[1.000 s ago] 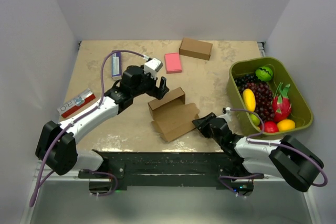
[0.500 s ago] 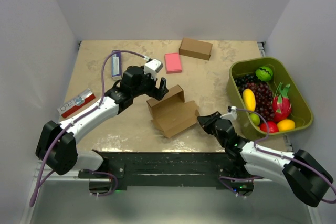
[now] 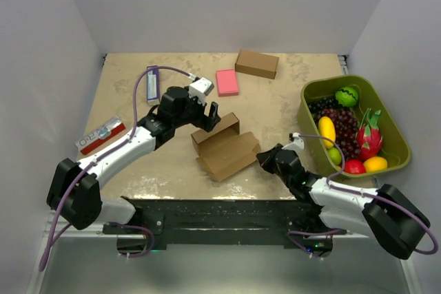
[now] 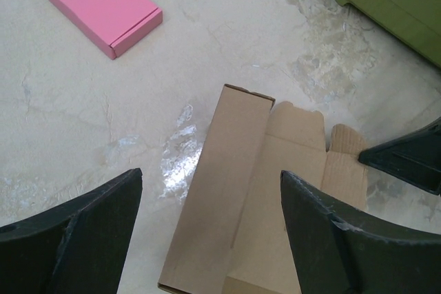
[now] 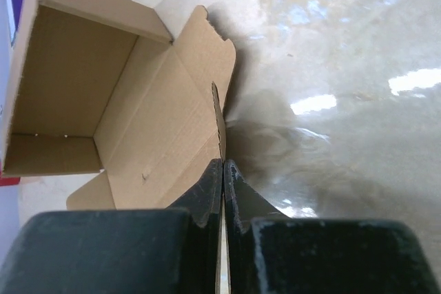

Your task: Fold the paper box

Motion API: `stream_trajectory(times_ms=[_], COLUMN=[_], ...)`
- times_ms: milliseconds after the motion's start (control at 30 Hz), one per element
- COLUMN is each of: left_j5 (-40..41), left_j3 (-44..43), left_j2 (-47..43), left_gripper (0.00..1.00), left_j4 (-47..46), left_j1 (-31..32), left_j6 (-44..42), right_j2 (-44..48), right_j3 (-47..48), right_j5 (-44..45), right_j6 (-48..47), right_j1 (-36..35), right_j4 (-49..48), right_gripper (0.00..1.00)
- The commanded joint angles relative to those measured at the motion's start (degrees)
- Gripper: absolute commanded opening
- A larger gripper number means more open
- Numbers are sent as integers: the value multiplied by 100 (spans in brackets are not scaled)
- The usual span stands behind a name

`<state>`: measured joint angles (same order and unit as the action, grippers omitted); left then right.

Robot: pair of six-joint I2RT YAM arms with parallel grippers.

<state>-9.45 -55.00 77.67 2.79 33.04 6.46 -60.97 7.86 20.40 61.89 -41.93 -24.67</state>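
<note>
The plain brown thin-cardboard paper box [image 3: 224,146] lies half-formed and on its side, open side facing the near edge, on the middle of the mottled beige table [image 3: 289,101]. Its long axis runs from near-left to far-right. The right gripper [image 5: 224,163] is clenched, seemingly pinching the box's right end flap edge-on, with the box to its left. The left gripper [image 4: 210,178] hangs released, straddling the far long wall from above
</note>
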Motion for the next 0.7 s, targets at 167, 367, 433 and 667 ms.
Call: stream_trajectory(times_ms=[167,367,433,667], left_j5=[181,234,137,-723], left_j3=[-142,-143,-99,33], left_j2=[-270,-647,-928,-1640], left_gripper=[86,86,86,87], left_j4=[29,21,-59,-515], left_j1=[-16,-139,-201,-377], left_j6=[-127,-215,-268,-672], right_j2=[463,104,-265,-1619], right_j3=[2348,4421,4995,7805], right_j5=[455,290,-18,-977], right_j6=[-2223,-4139,-4781,-6513], right_j1=[19,212,282,361], right_j4=[2401,3983,4345,6637], right_gripper=[0,0,0,0])
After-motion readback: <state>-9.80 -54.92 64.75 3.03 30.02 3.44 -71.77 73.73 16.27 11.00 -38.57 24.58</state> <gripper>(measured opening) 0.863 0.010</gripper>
